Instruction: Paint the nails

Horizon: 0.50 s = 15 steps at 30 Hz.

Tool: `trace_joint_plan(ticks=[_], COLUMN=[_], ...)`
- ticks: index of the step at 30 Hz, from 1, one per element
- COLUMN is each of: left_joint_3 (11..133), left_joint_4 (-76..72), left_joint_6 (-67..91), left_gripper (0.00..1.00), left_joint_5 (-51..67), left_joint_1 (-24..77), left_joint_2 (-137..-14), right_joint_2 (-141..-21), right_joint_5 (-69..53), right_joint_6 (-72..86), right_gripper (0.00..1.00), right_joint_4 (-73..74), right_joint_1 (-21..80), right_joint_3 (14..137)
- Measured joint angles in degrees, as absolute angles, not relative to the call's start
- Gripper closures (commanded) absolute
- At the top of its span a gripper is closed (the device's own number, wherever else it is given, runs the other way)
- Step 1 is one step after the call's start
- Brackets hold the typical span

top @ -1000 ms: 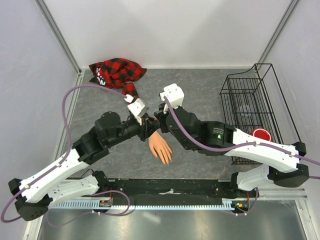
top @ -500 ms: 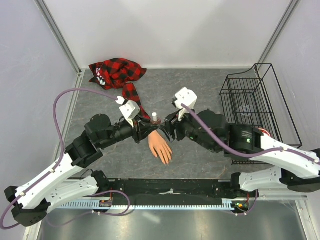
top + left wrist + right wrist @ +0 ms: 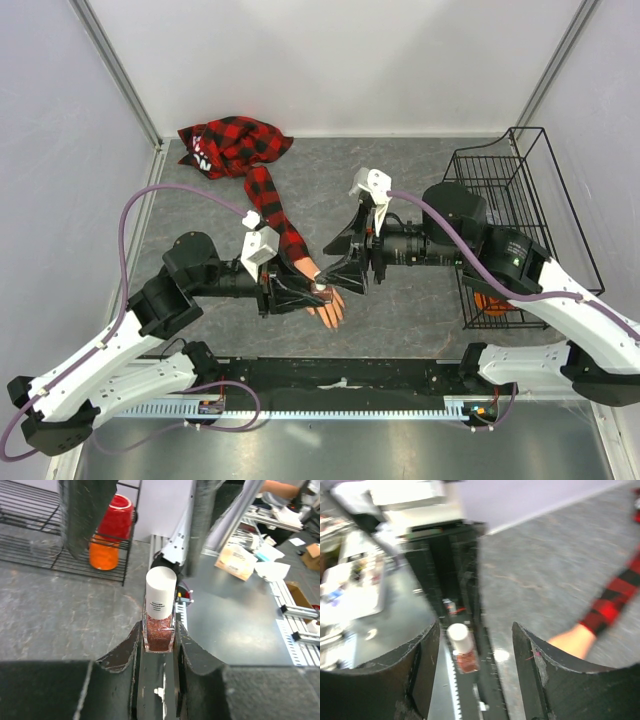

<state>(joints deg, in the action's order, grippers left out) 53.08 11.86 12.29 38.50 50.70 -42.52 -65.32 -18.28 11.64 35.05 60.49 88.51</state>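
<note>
At the far left of the grey table [image 3: 180,215] a red-and-black plaid shirt [image 3: 232,143] lies bunched against the wall. Its sleeve [image 3: 272,212] runs toward the near middle and ends in the peach mannequin hand [image 3: 330,308], which lies on the table with its fingers pointing toward the near edge. The nails [image 3: 334,321] sit at those fingertips, near the middle of the table's front, too small for me to make out one by one. The left gripper [image 3: 318,290] reaches in from the left over the mannequin hand, its jaws pinched narrow on a small bottle [image 3: 160,612] of reddish glitter polish, with the white cap [image 3: 161,582] on. Just to the right, the right gripper [image 3: 347,280] faces it nose to nose, fingers [image 3: 540,675] spread wide and holding nothing. In its wrist view the bottle shows between them, apart from both. Farther right stands a black wire basket [image 3: 520,170] with a red-and-orange cup [image 3: 111,530] inside it.
</note>
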Motion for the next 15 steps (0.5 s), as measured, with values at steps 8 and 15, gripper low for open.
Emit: trace_joint_plan(ticks=[8, 15], left_joint_3=[53.08, 53.08], left_joint_4=[11.42, 11.42], left_joint_6=[12.67, 12.69], left_gripper=[0.98, 0.98], left_joint_5=[41.74, 43.11], left_joint_1=[50.70, 50.70], left_joint_2=[-42.35, -42.37], right_joint_2=[-65.58, -66.52], right_joint_5=[-30.55, -32.93], right_joint_6=[13.34, 13.78], right_gripper=[0.41, 0.56], right_joint_4=[31.24, 30.48], right_joint_1=[60.10, 59.88], right_joint_3=[87.07, 85.60])
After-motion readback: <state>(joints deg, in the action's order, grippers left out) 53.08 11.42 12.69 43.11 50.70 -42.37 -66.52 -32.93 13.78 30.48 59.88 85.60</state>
